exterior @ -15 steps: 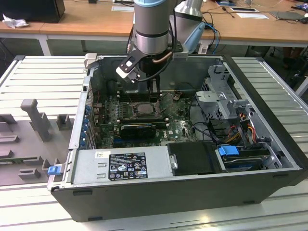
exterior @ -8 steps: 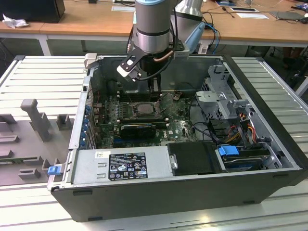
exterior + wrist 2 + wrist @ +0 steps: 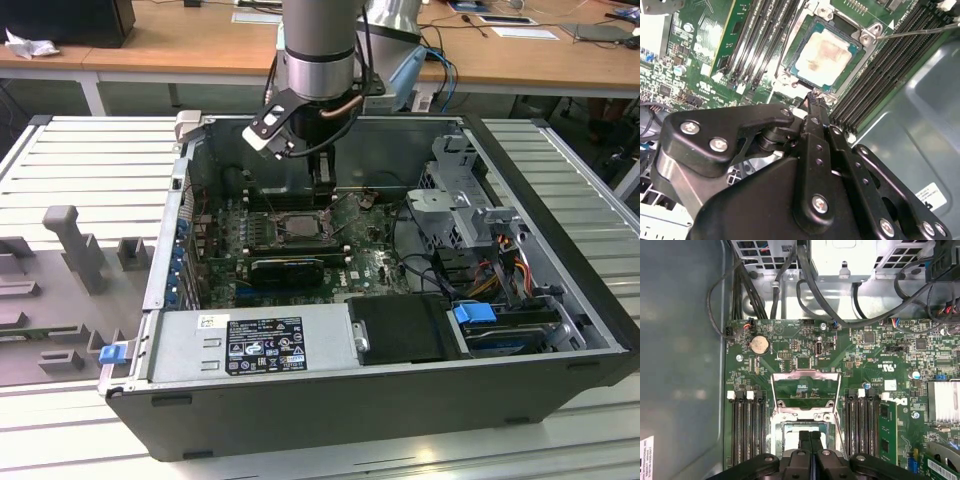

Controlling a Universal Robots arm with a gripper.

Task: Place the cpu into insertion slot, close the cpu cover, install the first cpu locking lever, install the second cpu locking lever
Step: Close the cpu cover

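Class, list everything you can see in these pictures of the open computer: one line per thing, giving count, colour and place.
case: 1, dark grey, open, on the table
motherboard: 1, green, inside the case
slot: 1, silvery rim, between the memory banks
cpu: 1, pale beige, seated in the slot
cover: 1, silvery, raised open beside the slot
lever: 2, thin silvery rods, beside the slot
memory banks: 2, black, flanking the slot
power supply: 1, silver, in the case
cables: several, black, over the motherboard's edge
arm: 1, grey, above the case
gripper: 1, black, shut, tips by the slot, holding nothing
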